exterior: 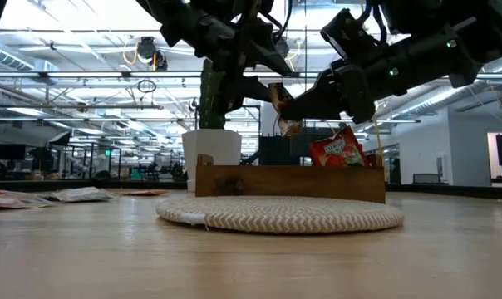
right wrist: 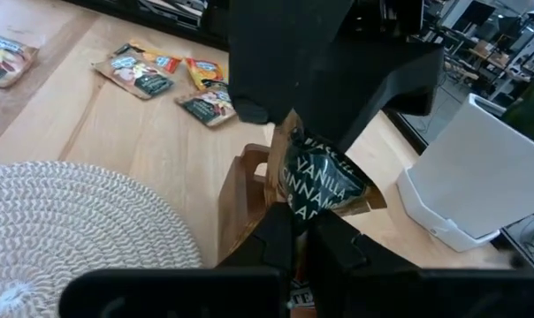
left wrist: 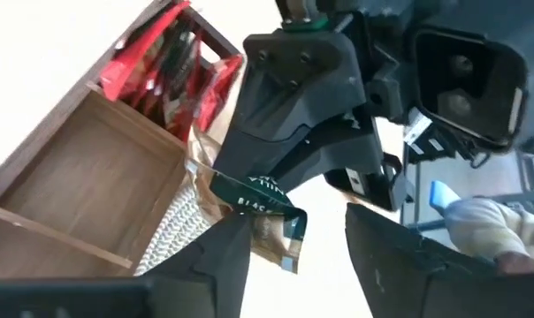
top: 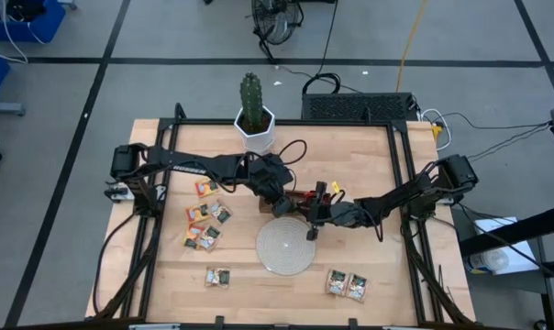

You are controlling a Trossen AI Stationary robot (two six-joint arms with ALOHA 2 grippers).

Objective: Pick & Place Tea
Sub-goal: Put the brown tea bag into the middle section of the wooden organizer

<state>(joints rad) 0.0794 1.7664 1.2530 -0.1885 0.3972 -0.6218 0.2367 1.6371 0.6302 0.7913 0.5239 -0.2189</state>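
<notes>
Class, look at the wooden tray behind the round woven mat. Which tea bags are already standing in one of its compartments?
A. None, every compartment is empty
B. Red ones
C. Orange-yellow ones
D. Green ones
B. Red tea bags stand in the end compartment of the wooden tray, while the compartment next to it is bare in the left wrist view; the low view also shows red wrappers rising above the tray wall.

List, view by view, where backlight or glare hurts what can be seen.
Low view: bright ceiling lights behind turn both arms into dark silhouettes over the wooden tray. Left wrist view: the background is blown out white, yet the green sachet reads. Right wrist view and high view: evenly lit, no glare on the table.
</notes>
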